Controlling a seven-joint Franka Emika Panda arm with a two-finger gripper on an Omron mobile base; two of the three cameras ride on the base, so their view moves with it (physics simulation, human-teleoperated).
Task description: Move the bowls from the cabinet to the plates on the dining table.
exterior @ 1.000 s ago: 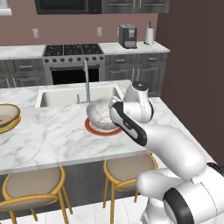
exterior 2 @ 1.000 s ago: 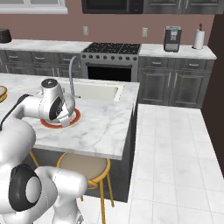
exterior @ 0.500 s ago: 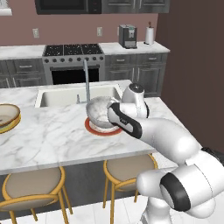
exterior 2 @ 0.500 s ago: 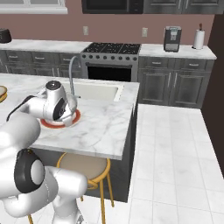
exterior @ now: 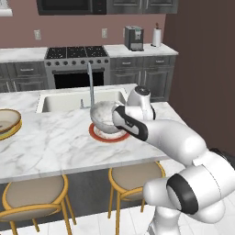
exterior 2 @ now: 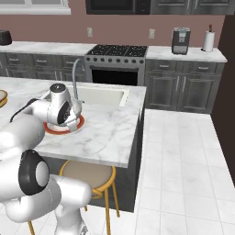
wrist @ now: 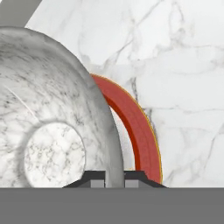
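On the table (exterior: 55, 142), the gripper (wrist: 114, 178) is pinching the marbled bowl's (exterior: 104, 117) rim, the bowl sitting over the red plate (wrist: 139, 127).

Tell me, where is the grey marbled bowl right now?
The grey marbled bowl sits over the red-rimmed plate on the marble table, just in front of the tap, with the gripper pinching its rim.

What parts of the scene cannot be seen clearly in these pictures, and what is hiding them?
- Left base view: the gripper's fingertips, behind the arm's own wrist at the marbled bowl.
- Right base view: the bowl and most of the red-rimmed plate, behind the arm.
- Hand view: whether the bowl touches the plate; the gripper is cut off by the bottom.
- Left base view: the cream bowl, cut by the left edge.
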